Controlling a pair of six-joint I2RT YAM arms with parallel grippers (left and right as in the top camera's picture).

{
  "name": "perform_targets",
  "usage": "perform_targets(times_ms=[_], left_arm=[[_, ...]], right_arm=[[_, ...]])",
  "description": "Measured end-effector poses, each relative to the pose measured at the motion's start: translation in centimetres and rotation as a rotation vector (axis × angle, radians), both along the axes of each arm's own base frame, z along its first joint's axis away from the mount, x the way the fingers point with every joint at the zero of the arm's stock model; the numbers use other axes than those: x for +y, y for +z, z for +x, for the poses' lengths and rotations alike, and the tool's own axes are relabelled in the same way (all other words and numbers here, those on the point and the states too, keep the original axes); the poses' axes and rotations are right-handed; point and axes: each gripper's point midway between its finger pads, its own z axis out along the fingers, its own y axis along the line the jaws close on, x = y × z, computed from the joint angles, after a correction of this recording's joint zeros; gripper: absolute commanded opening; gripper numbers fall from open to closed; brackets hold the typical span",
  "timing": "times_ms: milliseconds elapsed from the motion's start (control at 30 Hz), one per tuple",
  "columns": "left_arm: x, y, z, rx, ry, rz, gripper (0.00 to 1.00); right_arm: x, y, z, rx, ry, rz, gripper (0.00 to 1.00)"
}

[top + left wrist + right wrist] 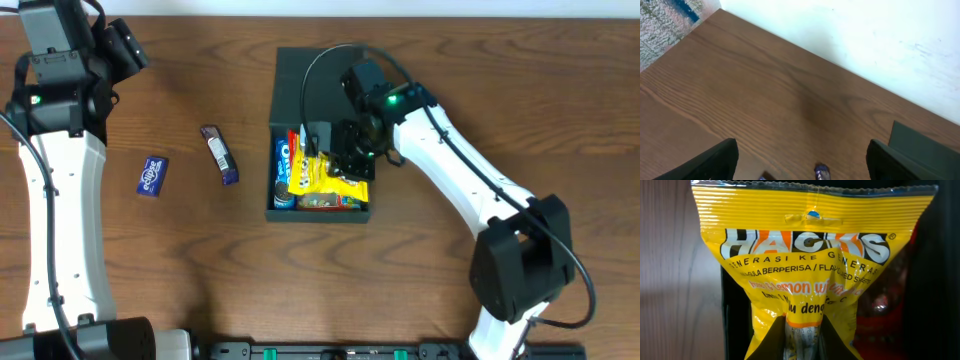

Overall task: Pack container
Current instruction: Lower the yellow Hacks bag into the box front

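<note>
In the middle of the desk (450, 70), seen from overhead, the container (300, 80) lies open. The right tool (338, 160) is down over it, clamped on the yellow Hacks bag (330, 185). A blue Oreo pack (283, 165) sits inside, just beside that bag. Out on the wood to the left lie a purple bar (219, 153) and a blue packet (152, 175), near each other but apart. The left tool (128, 45) hangs at the far corner, well apart from the box.

Over to the left wrist: its fingers (715, 162) stand wide apart above bare wood with nothing between them, and the container's corner shows at the right edge.

On to the right wrist: the bag fills the frame, pinched at the bottom between two dark fingers (765, 342), with a red packet (885, 305) just behind.
</note>
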Motion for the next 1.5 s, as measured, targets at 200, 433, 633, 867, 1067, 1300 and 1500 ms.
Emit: perform_targets(times_ms=[200,433,633,867,1067,1300,1500], left_arm=[[0.0,0.0,0.0,0.0,0.0,0.001,0.83],[0.0,0.0,0.0,0.0,0.0,0.0,0.83],[0.0,0.0,0.0,0.0,0.0,0.0,0.83],[0.0,0.0,0.0,0.0,0.0,0.0,0.83],[0.0,0.0,0.0,0.0,0.0,0.0,0.83],[0.0,0.0,0.0,0.0,0.0,0.0,0.83],[0.0,0.0,0.0,0.0,0.0,0.0,0.83]], right_arm=[[0.4,-2.9,-1.1,0.042,0.036,-0.028,0.01],[0.7,-4.2,-1.7,0.073,0.049,-0.046,0.01],[0.8,-5.1,-1.6,0.081,0.05,-0.048,0.01],[0.8,-6.4,-1.6,0.101,0.05,-0.059,0.1],[0.5,-7.1,-1.1,0.106,-0.01,-0.091,0.54],[0.5,-6.5,-0.6,0.121,-0.097,-0.111,0.56],[1.0,-3.7,0.9,0.046,-0.128,-0.078,0.59]])
